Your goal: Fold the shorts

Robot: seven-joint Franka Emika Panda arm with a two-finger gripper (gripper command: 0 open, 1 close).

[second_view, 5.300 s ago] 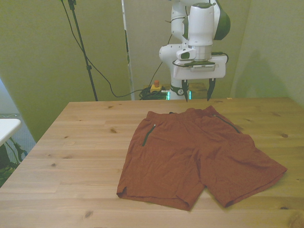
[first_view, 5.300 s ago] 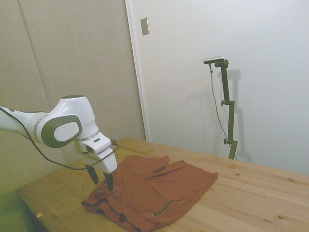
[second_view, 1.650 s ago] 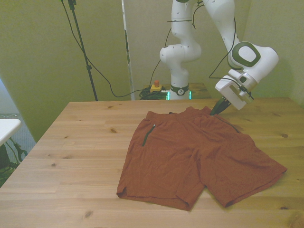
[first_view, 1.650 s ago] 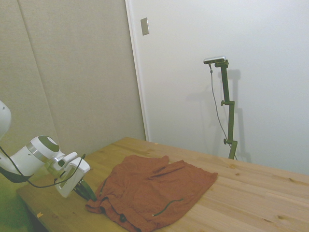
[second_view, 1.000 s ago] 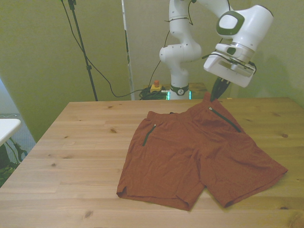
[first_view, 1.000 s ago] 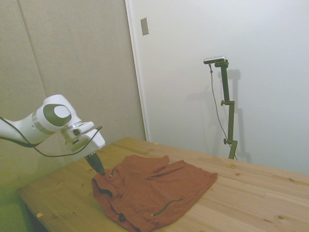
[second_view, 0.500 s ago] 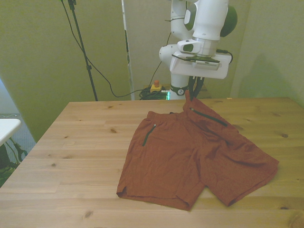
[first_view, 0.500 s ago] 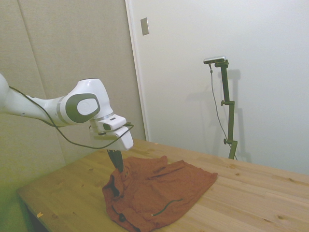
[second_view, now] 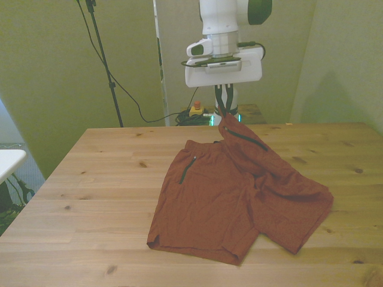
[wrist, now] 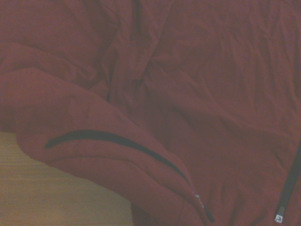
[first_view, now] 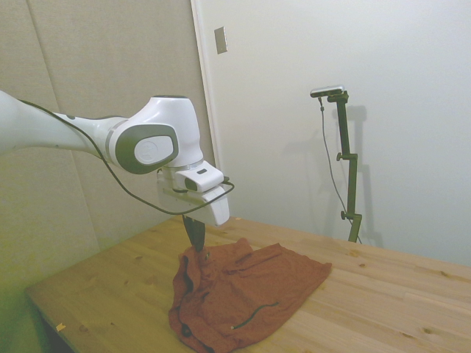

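The shorts lay spread on the wooden surface, waistband toward the far edge, with one waistband corner lifted clear of the wood. In the front view, the leg on the left lay flat, its dark pocket seam showing, while the leg on the right was drawn up and inward, rumpled, with its pocket seam slanting down from the raised corner. From the side, the shorts rose to a peak under the arm and bunched toward the near end of the surface. The wrist view was filled with creased rust fabric crossed by a dark seam, with a patch of bare wood at one corner.

The pincer pointed straight down above that corner, its dark fingers closed together and pinching the fabric. The pincer hung below the white head, which sat level, and the white arm reached in from the side view's left, well above the surface.
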